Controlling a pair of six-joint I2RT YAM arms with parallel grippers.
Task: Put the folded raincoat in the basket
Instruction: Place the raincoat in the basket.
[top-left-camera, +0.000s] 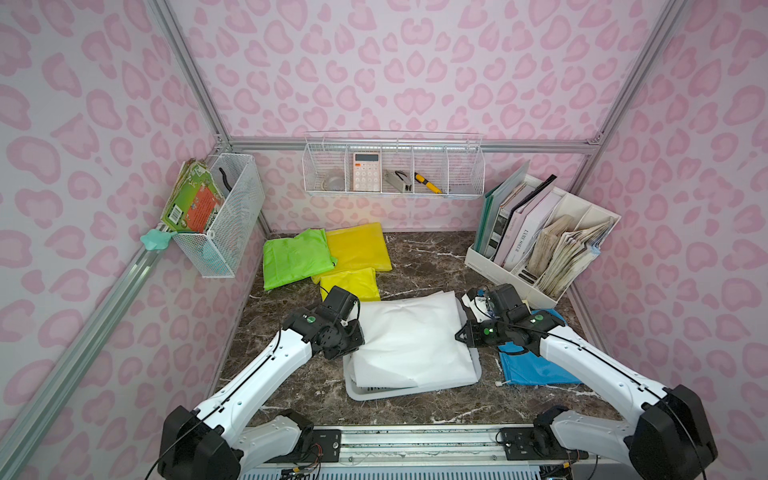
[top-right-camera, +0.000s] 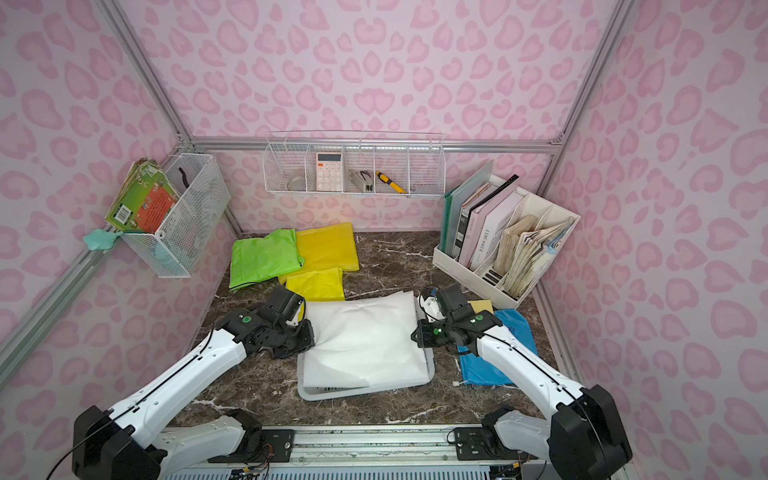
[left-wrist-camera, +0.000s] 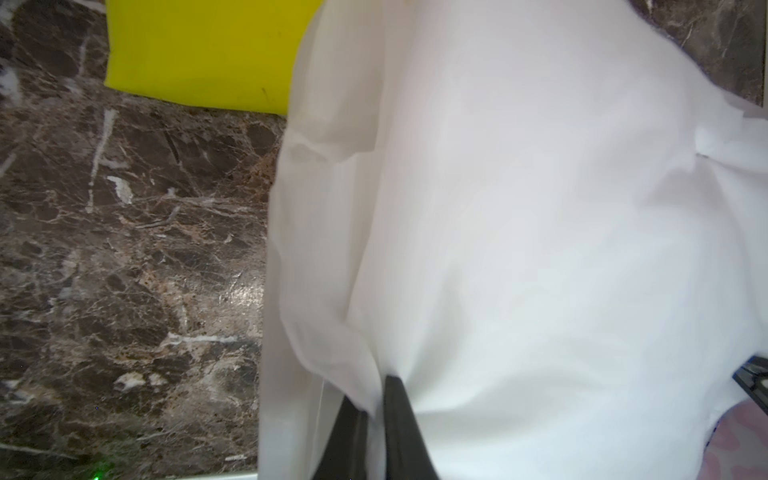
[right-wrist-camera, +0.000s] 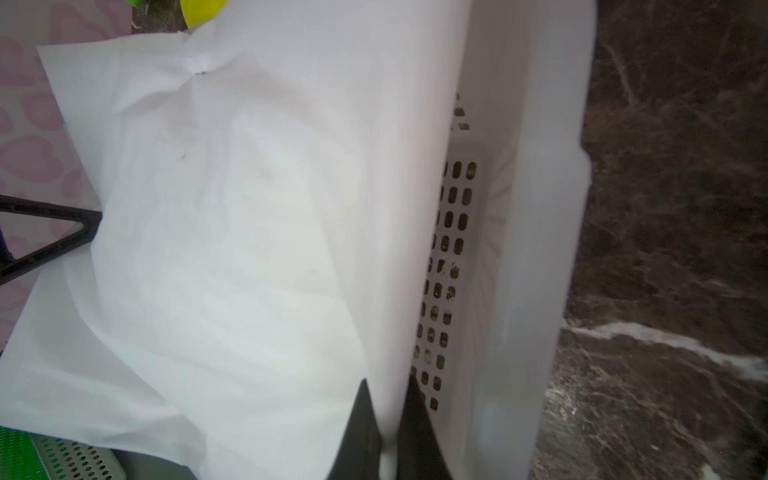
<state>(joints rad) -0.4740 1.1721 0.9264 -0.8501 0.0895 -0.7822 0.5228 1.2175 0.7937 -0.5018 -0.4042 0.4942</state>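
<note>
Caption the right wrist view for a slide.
Right gripper pinching the edge of the white raincoat over the perforated basket.

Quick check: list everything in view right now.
white raincoat: 1, white, over the basket, pinched at both sides
basket: 1, white, front centre of table
yellow raincoats: 2, yellow, back left
green raincoat: 1, green, back left
blue raincoat: 1, blue, under right arm
wire rack: 1, white, back wall
mesh bin: 1, white, left wall
file holder: 1, white, back right
table: 1, brown marble
left tool: 1, black, shut on white raincoat
right tool: 1, black, shut on white raincoat
</note>
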